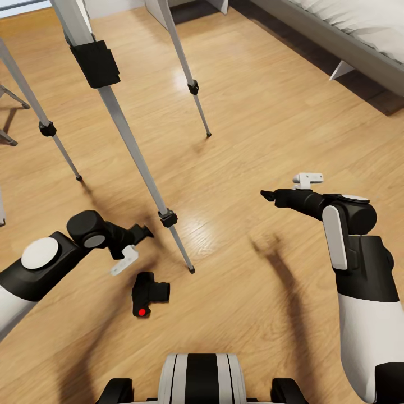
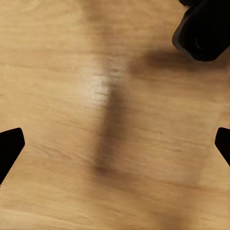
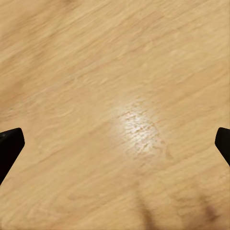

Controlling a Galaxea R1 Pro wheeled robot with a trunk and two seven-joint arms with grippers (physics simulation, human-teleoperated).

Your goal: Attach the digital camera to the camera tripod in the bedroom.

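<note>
The digital camera (image 1: 149,293), small and black with a red button, lies on the light wood floor in the head view, just ahead of my base. The camera tripod (image 1: 130,140) stands over it, its silver legs spread and its nearest foot just right of the camera; its head is out of view. My left gripper (image 1: 146,230) hovers a little above and beyond the camera, open and empty. The left wrist view has that gripper (image 2: 115,143) wide open over bare floor, with a black rounded part (image 2: 205,28), probably the camera, at one corner. My right gripper (image 1: 266,194) (image 3: 115,143) is open over bare floor.
A grey bed (image 1: 342,39) with white bedding runs along the far right. Thin grey legs of another object (image 1: 12,98) show at the left edge. Open wood floor lies between the tripod and the bed. My base (image 1: 202,376) is at the bottom.
</note>
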